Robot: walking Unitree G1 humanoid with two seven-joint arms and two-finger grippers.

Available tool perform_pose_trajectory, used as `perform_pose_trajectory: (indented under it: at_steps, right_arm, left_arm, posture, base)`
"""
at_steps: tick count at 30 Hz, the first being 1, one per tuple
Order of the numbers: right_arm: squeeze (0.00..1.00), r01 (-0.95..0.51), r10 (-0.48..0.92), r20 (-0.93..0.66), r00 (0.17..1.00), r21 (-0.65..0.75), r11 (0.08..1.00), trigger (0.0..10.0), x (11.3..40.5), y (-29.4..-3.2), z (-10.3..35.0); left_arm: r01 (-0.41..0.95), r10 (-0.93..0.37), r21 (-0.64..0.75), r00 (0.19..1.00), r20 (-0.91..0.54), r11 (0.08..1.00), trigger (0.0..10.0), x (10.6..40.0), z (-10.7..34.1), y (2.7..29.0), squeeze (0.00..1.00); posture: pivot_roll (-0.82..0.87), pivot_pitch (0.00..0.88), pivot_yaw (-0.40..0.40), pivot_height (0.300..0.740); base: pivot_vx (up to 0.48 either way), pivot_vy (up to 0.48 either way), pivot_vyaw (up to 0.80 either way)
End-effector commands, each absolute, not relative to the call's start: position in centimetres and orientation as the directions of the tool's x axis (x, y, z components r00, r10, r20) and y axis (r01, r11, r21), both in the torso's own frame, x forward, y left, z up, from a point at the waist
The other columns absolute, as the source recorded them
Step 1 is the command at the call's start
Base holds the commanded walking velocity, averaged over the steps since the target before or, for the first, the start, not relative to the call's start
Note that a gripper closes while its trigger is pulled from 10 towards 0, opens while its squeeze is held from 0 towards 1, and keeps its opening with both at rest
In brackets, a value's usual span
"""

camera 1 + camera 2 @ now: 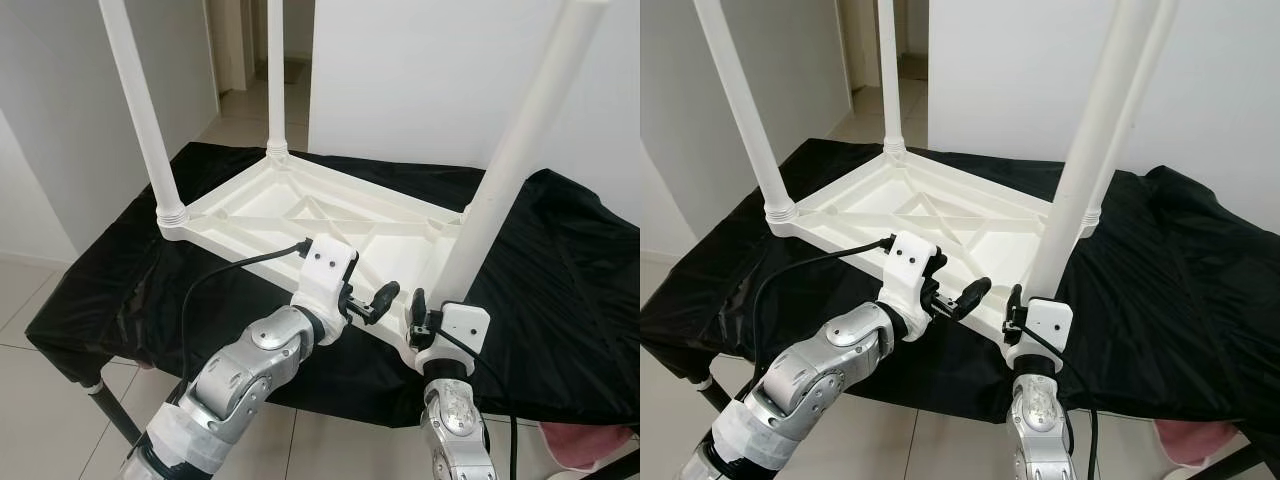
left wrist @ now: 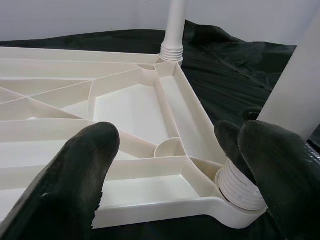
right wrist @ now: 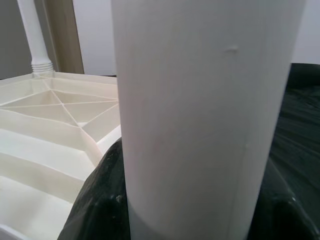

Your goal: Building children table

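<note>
A white plastic children's table (image 1: 300, 215) lies upside down on a black cloth. Its legs stand upward: one at the left corner (image 1: 145, 110), one at the back (image 1: 277, 80), and a near right leg (image 1: 500, 180). My right gripper (image 1: 425, 320) is at the bottom of the near right leg and shut on it. In the right wrist view the leg (image 3: 200, 110) stands between the black fingers (image 3: 95, 200). My left gripper (image 1: 375, 305) is open at the tabletop's front edge, just left of that leg. In the left wrist view the threaded leg base (image 2: 240, 187) is beside the right finger, not between the fingers.
The black cloth (image 1: 560, 270) covers a work table with a dark leg (image 1: 110, 410) at the lower left. White walls stand close behind and to the right, with a doorway (image 1: 285, 60) at the back. A pink object (image 1: 590, 445) lies on the tiled floor at the lower right.
</note>
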State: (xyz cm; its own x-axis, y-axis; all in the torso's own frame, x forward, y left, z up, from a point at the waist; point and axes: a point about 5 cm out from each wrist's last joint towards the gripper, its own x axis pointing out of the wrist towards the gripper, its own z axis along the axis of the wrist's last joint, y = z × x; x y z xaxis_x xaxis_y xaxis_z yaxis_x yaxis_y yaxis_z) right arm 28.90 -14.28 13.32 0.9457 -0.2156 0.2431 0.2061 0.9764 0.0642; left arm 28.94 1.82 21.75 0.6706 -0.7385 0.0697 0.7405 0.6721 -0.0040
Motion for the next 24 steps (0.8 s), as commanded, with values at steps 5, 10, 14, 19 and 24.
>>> perform_pose_trajectory:
  at_steps: [5, 10, 14, 19, 24]
  right_arm:
    - [0.00, 0.293, -0.293, -0.010, 0.956, 0.053, 0.955, 10.0, 28.0, -15.0, 8.6]
    - [0.00, 0.288, -0.289, 0.008, 0.957, 0.047, 0.956, 10.0, 28.1, -14.7, 8.8]
    - [0.00, 0.276, -0.280, 0.066, 0.958, 0.066, 0.959, 10.0, 28.0, -14.7, 9.6]
    - [0.00, 0.242, -0.267, 0.226, 0.937, 0.135, 0.961, 10.0, 27.9, -15.0, 13.1]
    - [0.00, 0.237, -0.265, 0.282, 0.922, 0.130, 0.963, 10.0, 28.2, -14.8, 14.9]
  left_arm:
    - [0.836, -0.835, 0.020, 0.545, 0.071, 0.548, 10.0, 28.1, 22.1, 1.2, 0.00]
    - [0.835, -0.833, 0.017, 0.548, 0.072, 0.550, 10.0, 28.1, 22.1, 1.2, 0.00]
    - [0.835, -0.833, 0.017, 0.548, 0.072, 0.551, 10.0, 28.1, 22.1, 1.2, 0.00]
    - [0.834, -0.833, 0.016, 0.549, 0.072, 0.551, 10.0, 28.1, 22.1, 1.3, 0.00]
    - [0.836, -0.835, 0.016, 0.546, 0.072, 0.548, 10.0, 28.1, 22.1, 1.2, 0.00]
  posture:
    - [0.00, 0.136, 0.003, 0.740]
    - [0.01, 0.137, 0.002, 0.740]
    - [0.01, 0.138, 0.001, 0.740]
    - [0.00, 0.139, 0.003, 0.740]
    - [0.00, 0.139, 0.004, 0.740]
  base:
    - [0.000, 0.000, 0.00]
    - [0.000, 0.000, 0.00]
    - [0.000, 0.000, 0.00]
    - [0.000, 0.000, 0.00]
    - [0.000, 0.000, 0.00]
